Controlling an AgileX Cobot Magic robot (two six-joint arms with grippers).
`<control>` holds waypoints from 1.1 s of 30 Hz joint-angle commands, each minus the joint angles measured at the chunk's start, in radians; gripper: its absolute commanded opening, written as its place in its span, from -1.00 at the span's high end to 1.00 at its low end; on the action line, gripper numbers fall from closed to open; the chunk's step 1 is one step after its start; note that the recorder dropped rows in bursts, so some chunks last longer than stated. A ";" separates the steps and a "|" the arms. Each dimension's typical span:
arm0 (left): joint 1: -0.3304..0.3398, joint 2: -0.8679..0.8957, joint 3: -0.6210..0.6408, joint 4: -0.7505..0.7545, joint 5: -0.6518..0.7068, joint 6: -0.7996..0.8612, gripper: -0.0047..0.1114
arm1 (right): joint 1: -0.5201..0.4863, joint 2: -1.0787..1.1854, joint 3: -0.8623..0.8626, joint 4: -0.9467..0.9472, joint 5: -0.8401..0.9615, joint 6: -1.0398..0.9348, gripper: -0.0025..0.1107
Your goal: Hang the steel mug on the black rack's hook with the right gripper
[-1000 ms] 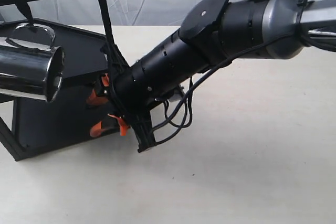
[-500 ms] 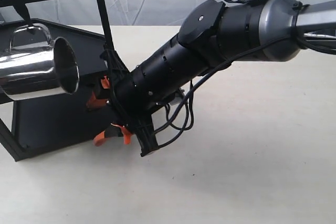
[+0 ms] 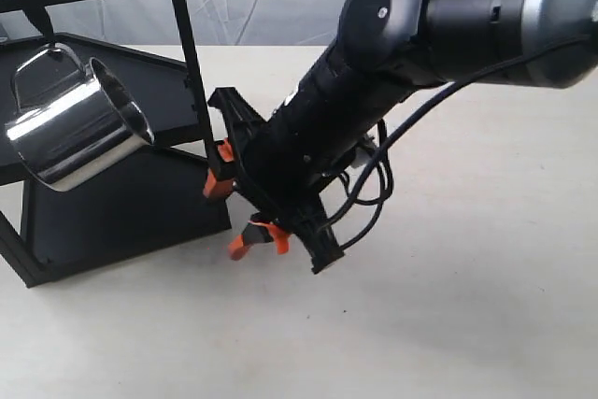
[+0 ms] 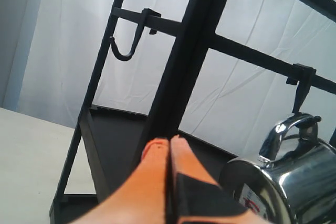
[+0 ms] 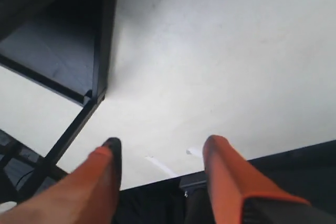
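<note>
Right hand (image 3: 238, 215) open, empty; steel mug (image 3: 79, 128) seemingly hangs on black rack (image 3: 112, 203).

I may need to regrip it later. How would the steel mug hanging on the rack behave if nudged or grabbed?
The steel mug hangs tilted by its handle from a hook, so a nudge would probably swing it. Its mirror-polished wall looks slippery for the fingertips. It looks rigid, unlikely to deform.

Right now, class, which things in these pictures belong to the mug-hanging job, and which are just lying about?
Belong to the job:
steel mug, hanging by its handle
black rack
right pincer, open, empty

Not needed:
left pincer, closed
spare hook
white table
</note>
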 commanded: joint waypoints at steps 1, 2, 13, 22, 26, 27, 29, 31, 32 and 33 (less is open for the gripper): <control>-0.002 0.004 -0.002 0.000 -0.004 0.000 0.92 | -0.005 -0.070 0.000 -0.226 0.049 0.045 0.23; -0.002 0.004 -0.002 0.000 -0.004 0.000 0.92 | -0.005 -0.084 0.000 -0.273 0.069 0.045 0.29; -0.002 0.004 -0.002 0.000 -0.004 0.000 0.92 | -0.004 -0.192 0.000 -0.656 0.308 -0.164 0.97; -0.002 0.004 -0.002 0.000 -0.004 0.000 0.92 | -0.004 -0.194 0.000 -0.965 0.312 -0.409 0.97; -0.002 0.004 -0.002 0.000 -0.004 0.000 0.92 | -0.004 -0.194 0.000 -1.043 0.181 -0.411 0.97; -0.002 0.004 -0.002 0.000 -0.004 0.000 0.92 | -0.004 -0.194 0.000 -1.049 0.177 -0.418 0.97; -0.002 0.004 -0.002 0.000 -0.004 0.000 0.92 | -0.004 -0.194 0.000 -1.086 0.172 -0.418 0.97; -0.002 0.004 -0.002 0.000 -0.004 0.000 0.92 | -0.004 -0.197 0.000 -1.130 0.172 -0.421 0.97; -0.002 0.004 -0.002 0.000 -0.004 0.000 0.92 | -0.004 -0.201 0.000 -1.157 0.162 -0.427 0.97; -0.002 0.004 -0.002 0.000 -0.004 0.000 0.92 | -0.004 -0.213 0.000 -1.183 0.150 -0.429 0.97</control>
